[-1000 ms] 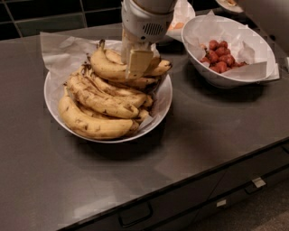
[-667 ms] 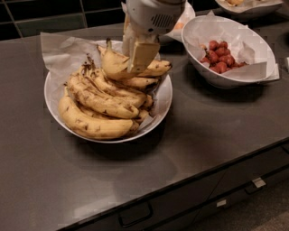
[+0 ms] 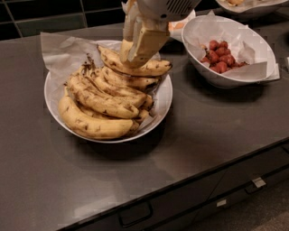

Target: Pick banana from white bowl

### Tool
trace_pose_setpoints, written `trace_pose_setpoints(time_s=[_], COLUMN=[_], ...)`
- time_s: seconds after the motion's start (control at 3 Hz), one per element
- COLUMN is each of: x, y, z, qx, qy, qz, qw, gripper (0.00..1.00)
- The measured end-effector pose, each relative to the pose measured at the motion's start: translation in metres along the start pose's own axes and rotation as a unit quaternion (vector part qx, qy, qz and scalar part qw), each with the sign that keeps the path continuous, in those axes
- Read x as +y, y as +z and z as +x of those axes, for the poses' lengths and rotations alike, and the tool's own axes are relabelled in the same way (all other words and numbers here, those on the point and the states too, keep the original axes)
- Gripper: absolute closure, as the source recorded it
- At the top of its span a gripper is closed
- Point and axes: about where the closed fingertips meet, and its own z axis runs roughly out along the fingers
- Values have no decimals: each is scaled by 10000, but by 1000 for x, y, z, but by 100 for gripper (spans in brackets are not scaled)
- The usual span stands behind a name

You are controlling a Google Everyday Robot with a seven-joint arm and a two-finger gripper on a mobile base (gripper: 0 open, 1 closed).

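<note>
Nearest, well below the fingers, ran the front of a dark counter (image 3: pixel 212 135), with a drawer handle (image 3: pixel 135 214) under its edge. On the counter stood the white bowl (image 3: pixel 163 101), wide and shallow, lined with crinkled white paper (image 3: pixel 58 52) that stuck out past the rim to the left of the fingers. A heap of other bananas (image 3: pixel 95 124) filled it; the slimmer ones among them were heavily streaked with brown, and the lowest lay along the near rim.

The banana (image 3: pixel 115 61) hung just above that heap, at the far side of the bowl and held in the fingers. It was plump and strongly curved, yellow with small brown flecks and dark at its end.

The gripper (image 3: pixel 135 52) came down from the top edge over the far side of the white bowl. Its tan fingers (image 3: pixel 146 43) stood only a little apart, one toward the camera and one behind, with a piece of yellow filling the narrow gap between them. They looked clamped on the banana, the near fingertip lying against its upper side.

To the right of the fingers, apart from the white bowl, stood a deeper bowl (image 3: pixel 235 80) holding red fruits (image 3: pixel 219 56) on paper. Farther back and right of the fingers, the rim of a third bowl (image 3: pixel 246 8) showed at the top edge.
</note>
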Motion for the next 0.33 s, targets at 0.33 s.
trace_pose_setpoints(time_s=[0.33], x=[0], y=[-2], z=[-1], qx=[-7], qy=[-9], qz=[30], qw=[10000], gripper=[100])
